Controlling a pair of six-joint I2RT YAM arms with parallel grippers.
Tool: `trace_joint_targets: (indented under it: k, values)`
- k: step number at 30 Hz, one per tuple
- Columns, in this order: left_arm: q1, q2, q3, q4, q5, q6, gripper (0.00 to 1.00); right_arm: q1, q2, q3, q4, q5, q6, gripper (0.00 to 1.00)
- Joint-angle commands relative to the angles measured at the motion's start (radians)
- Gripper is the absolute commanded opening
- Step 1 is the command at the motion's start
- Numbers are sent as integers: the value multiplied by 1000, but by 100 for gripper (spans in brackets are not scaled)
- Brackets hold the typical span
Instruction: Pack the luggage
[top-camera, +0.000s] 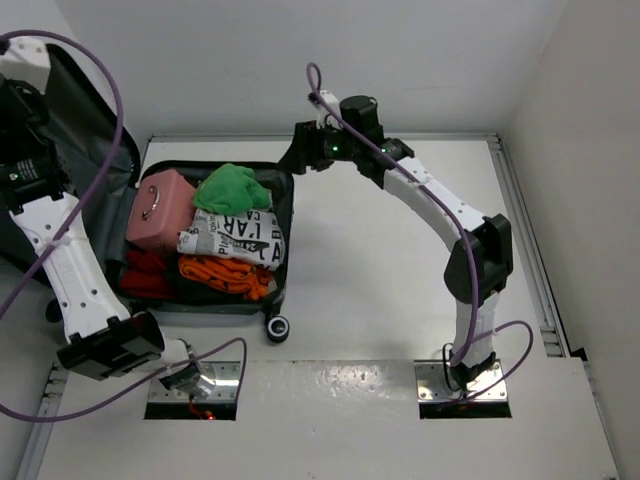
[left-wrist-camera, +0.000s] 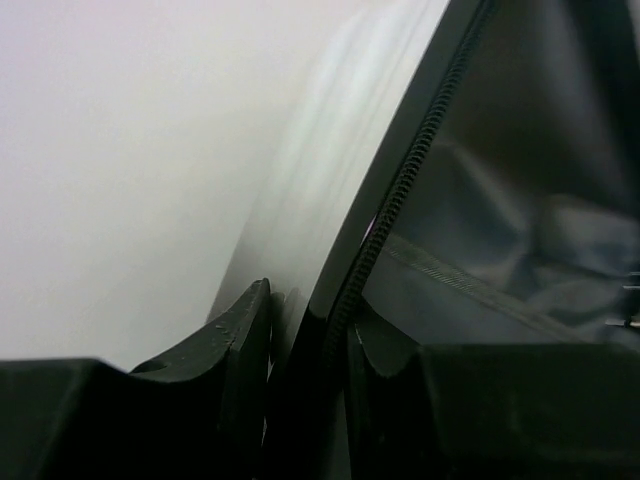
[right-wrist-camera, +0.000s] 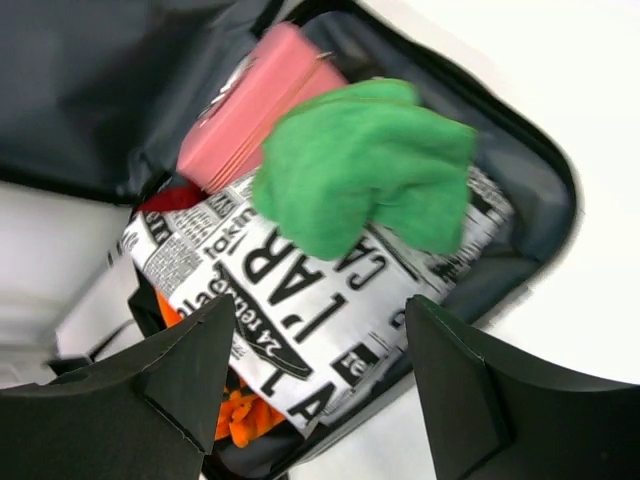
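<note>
Luggage (top-camera: 286, 205) lies open at centre-left of the top view, its lid (top-camera: 95, 130) raised at upper left. I judge the shell stiff, smooth and light, best pinched at the zipper rim, where my left gripper (left-wrist-camera: 305, 315) sits clamped on that edge. Only the left wrist view shows that pinch. The right wrist view shows my right gripper (right-wrist-camera: 322, 310) wide open and empty to the right of the pink box (right-wrist-camera: 255, 105) and green cloth (right-wrist-camera: 365, 165).

We see a flat white table (top-camera: 380, 290) carrying the open dark-lined hard-shell luggage (top-camera: 289, 205) toward its far left corner
</note>
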Motion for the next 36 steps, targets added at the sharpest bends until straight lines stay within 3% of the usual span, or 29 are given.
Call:
trace_joint_targets:
  k: [1, 4, 7, 8, 9, 11, 12, 14, 15, 18, 21, 24, 25, 28, 32, 34, 36]
  values:
    - [-128, -83, 34, 45, 271, -204, 18, -57, -58, -41, 58, -19, 152, 68]
    - [-211, -83, 34, 26, 433, -316, 17, -75, -56, -54, 49, -39, 169, 68]
    - [-281, -72, 53, 48, 717, -469, 46, -80, -56, -64, 42, -45, 169, 68]
    - [-298, -72, 54, 131, 791, -535, 57, -85, -58, -68, 37, -45, 169, 68]
    - [-339, -63, 20, 205, 916, -713, 74, -91, -59, -75, 29, -45, 171, 68]
    - [-401, -49, -5, 452, 987, -909, 82, -100, -59, -80, 17, -42, 165, 68]
    - [-483, -8, 18, 507, 1003, -1060, 86, -108, -58, -86, -1, -42, 166, 70]
    - [-576, 49, 87, 559, 1003, -1164, 92, -126, -58, -86, -20, -33, 166, 71]
    - [-647, 75, 165, 559, 979, -1180, 96, -131, -58, -91, -43, -25, 166, 72]
    - [-694, 107, 243, 546, 827, -1171, 97, -155, -68, -101, -87, 15, 148, 73]
    - [-684, 107, 326, 425, 669, -1084, 97, -175, -104, -129, -124, 67, 122, 73]
    - [-611, 40, 356, 301, 398, -964, 97, -189, -147, -179, -195, 97, 69, 74]
    - [-602, 12, 338, 277, 201, -856, 96, -190, -156, -202, -245, 98, 56, 73]
    - [-584, -98, 210, 250, -142, -683, 95, -198, -213, -328, -271, 18, 7, 65]
    - [-544, -201, 68, 188, -340, -622, 95, -189, -326, -479, -129, -175, -46, 58]
    - [-535, -271, -15, 125, -341, -657, 95, -125, -366, -496, -26, -269, -97, 59]
    - [-535, -303, -51, 50, -350, -704, 95, -83, -365, -438, -57, -280, -160, 64]
